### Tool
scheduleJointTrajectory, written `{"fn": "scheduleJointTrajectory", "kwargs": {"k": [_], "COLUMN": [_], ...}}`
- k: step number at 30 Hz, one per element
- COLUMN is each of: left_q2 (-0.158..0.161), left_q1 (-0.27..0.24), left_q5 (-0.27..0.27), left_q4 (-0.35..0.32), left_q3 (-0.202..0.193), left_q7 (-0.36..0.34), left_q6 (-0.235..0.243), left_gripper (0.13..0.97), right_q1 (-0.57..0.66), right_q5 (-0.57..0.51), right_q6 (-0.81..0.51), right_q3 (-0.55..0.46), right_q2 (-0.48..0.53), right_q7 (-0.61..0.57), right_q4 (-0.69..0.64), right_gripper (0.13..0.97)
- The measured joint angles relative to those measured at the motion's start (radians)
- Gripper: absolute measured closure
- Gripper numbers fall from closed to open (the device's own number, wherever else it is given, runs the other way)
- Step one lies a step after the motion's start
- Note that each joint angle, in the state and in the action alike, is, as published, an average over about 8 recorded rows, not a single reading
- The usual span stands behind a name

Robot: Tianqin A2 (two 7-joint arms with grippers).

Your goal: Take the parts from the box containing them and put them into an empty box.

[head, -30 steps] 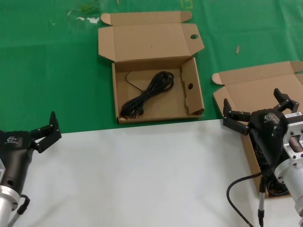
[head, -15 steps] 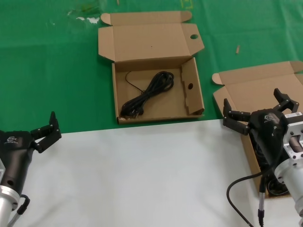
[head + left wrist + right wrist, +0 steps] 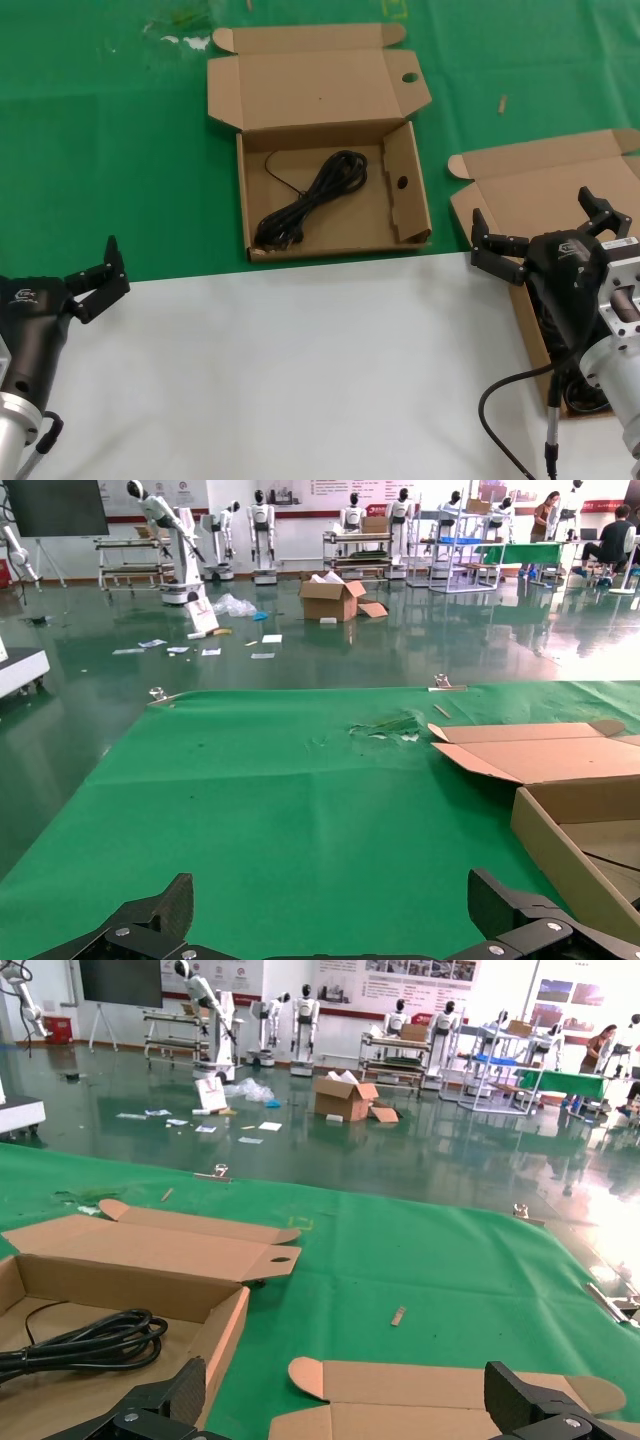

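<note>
Green mat (image 3: 110, 150), unlabelled brown box (image 3: 320, 95), black cable bundle (image 3: 312, 198)

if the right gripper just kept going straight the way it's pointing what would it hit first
Probably the upright lid of the brown box it hovers over. The right gripper, open, points over that lid toward green cloth; depth is unclear.

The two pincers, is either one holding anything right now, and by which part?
Nothing is held. The left pincer and the right pincer are both open and empty.

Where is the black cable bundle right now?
In the head view, the cable bundle lies inside the hole-tabbed box at centre, on the green mat.
</note>
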Motion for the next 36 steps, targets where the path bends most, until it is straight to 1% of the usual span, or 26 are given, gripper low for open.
{"fn": "scheduleJointTrajectory", "kwargs": {"k": [36], "left_q2": [0.0], "left_q1": [0.0], "left_q5": [0.0], "left_q4": [0.0], "left_q3": [0.0], "left_q7": [0.0], "left_q6": [0.0], "left_gripper": [0.132], "right_q1": [0.0], "right_q5": [0.0], "right_q6": [0.0], "right_q3": [0.0], "right_q2": [0.0], "right_q7": [0.0], "right_q4": [0.0], "right_gripper": [0.129]}}
